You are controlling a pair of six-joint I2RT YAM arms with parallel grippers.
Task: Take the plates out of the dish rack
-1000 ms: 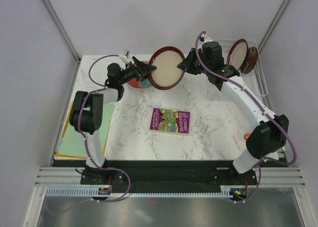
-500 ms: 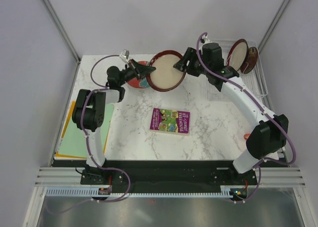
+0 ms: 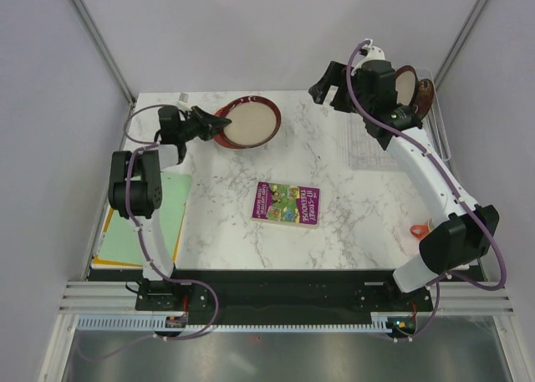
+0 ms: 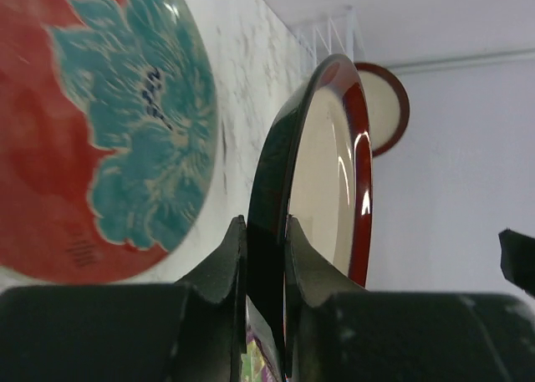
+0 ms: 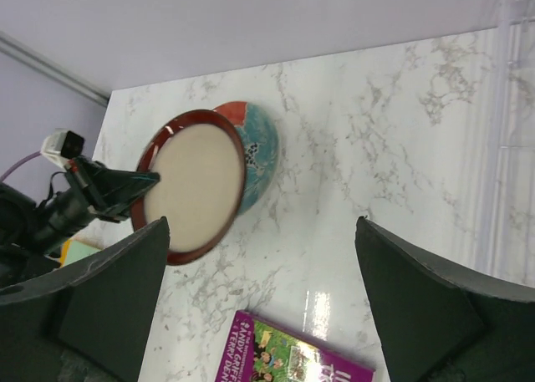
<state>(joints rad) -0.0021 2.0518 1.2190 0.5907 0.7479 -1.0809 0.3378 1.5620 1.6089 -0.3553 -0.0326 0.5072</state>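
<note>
left gripper (image 4: 266,231) clamping cream-centred plate (image 4: 330,173) by rim, tilted over coral plate (image 4: 100,123); edge grip risking slip, chipping; right gripper (image 3: 324,87) gaping, empty.

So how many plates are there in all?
4. A cream-centred plate in the left gripper, over the coral-red plate on the table; two upright in the dish rack, another cream-centred and a darker one. More may be hidden.

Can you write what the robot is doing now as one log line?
left gripper: shut on cream-centre plate, over coral plate | right gripper: open, empty | dish rack: two plates inside
</note>
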